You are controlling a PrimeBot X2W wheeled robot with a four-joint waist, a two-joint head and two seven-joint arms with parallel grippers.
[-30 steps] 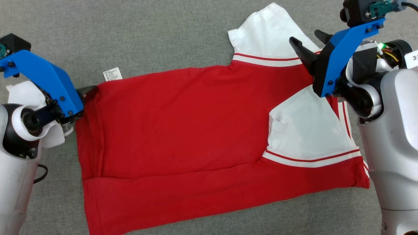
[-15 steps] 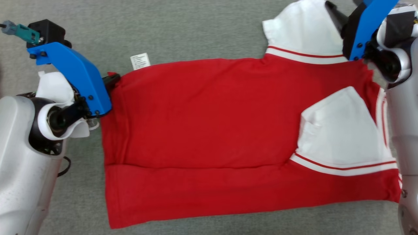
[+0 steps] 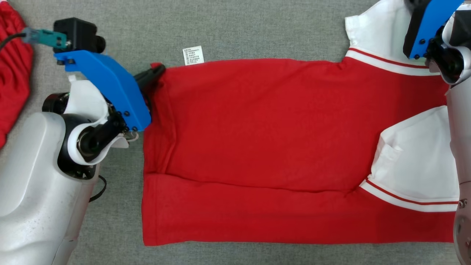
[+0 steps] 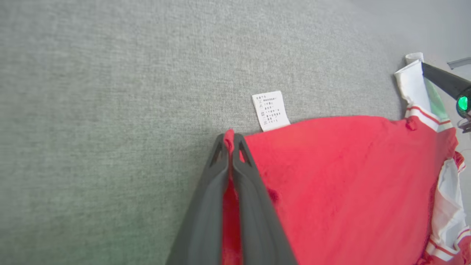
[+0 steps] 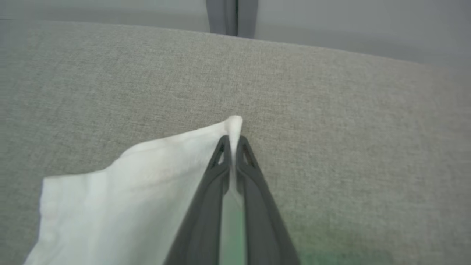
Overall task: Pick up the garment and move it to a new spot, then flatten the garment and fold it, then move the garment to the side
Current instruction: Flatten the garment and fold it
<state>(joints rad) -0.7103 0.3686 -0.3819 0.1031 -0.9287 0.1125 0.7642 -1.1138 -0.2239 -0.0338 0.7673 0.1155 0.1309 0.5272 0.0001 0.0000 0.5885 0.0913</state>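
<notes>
fold step: left gripper (image 4: 231, 141) clamps the garment's (image 3: 265, 129) hem corner (image 4: 229, 133), right gripper (image 5: 232, 143) clamps its sleeve tip (image 5: 234, 123); next, both likely must lift together and carry that edge over.

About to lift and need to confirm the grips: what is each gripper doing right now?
The left gripper is closed on a red corner of the shirt.
The right gripper is closed on the tip of the white sleeve.

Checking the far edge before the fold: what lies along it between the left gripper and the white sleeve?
A white care label sticking out from the red garment, close to the left gripper; head view.
</notes>
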